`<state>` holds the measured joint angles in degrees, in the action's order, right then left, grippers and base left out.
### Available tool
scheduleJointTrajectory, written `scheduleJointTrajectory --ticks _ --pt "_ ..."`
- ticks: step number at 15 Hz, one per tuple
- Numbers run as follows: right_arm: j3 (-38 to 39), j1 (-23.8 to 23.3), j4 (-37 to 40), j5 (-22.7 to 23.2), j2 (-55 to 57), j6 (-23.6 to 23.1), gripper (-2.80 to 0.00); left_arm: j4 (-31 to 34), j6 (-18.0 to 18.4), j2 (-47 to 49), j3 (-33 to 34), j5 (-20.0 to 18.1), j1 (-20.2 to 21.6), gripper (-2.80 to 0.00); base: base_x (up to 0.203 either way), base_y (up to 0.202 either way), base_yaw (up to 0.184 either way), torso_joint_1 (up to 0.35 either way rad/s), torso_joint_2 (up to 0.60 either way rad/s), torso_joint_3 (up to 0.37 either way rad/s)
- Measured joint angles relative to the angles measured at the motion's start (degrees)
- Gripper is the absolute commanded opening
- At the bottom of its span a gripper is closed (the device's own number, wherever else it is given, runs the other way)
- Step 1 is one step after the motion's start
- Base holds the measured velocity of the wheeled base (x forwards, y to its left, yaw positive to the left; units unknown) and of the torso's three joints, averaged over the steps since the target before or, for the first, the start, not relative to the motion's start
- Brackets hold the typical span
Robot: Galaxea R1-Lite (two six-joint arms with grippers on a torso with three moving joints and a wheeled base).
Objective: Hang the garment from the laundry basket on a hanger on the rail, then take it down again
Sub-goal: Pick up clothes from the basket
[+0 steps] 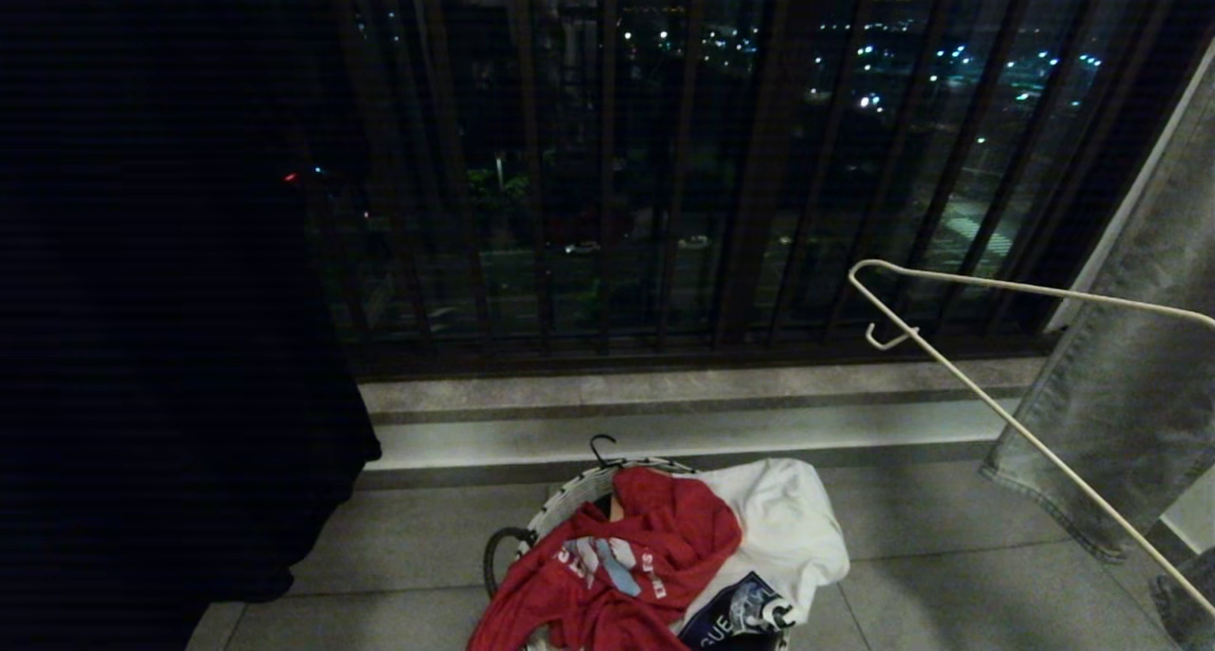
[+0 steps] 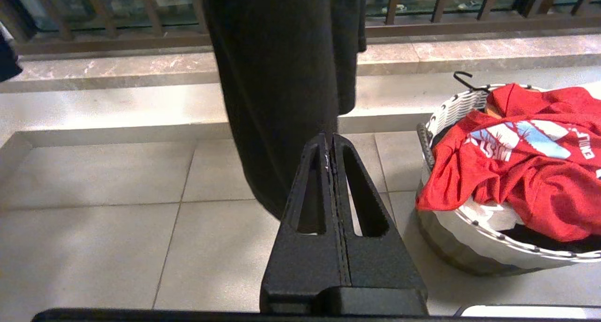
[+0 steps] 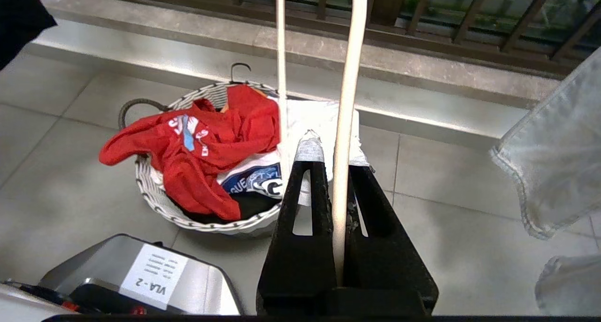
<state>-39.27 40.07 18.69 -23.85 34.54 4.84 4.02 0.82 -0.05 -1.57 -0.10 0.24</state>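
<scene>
The garment [image 1: 645, 547] [image 2: 530, 181] [image 3: 211, 139], a red T-shirt with white lettering, lies crumpled on top of the laundry basket [image 1: 570, 499] [image 2: 450, 111] [image 3: 155, 195] on the tiled floor. My right gripper [image 3: 333, 143] is shut on the thin white wire hanger [image 3: 345, 101], which juts in from the right of the head view [image 1: 997, 411], above and right of the basket. My left gripper [image 2: 332, 136] is shut and empty, hanging over the floor to the left of the basket. The rail is out of view.
A black garment [image 1: 161, 300] [image 2: 281, 78] hangs at the left and grey jeans [image 1: 1139, 347] [image 3: 554, 162] at the right. A white T-shirt [image 1: 788, 528] shares the basket. Behind it are a stone step [image 1: 664, 414] and dark window bars [image 1: 607, 158]. The robot's base [image 3: 141, 275] is nearby.
</scene>
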Motion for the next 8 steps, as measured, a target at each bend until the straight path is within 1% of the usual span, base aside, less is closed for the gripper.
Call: scheduleJointTrajectory --ticks 8 --pt "-0.15 -0.55 -0.04 -0.02 -0.26 -0.53 -2.80 0.01 0.04 0.00 0.00 0.00 0.00 -2.80 0.000 0.000 0.000 0.000 0.01 0.009"
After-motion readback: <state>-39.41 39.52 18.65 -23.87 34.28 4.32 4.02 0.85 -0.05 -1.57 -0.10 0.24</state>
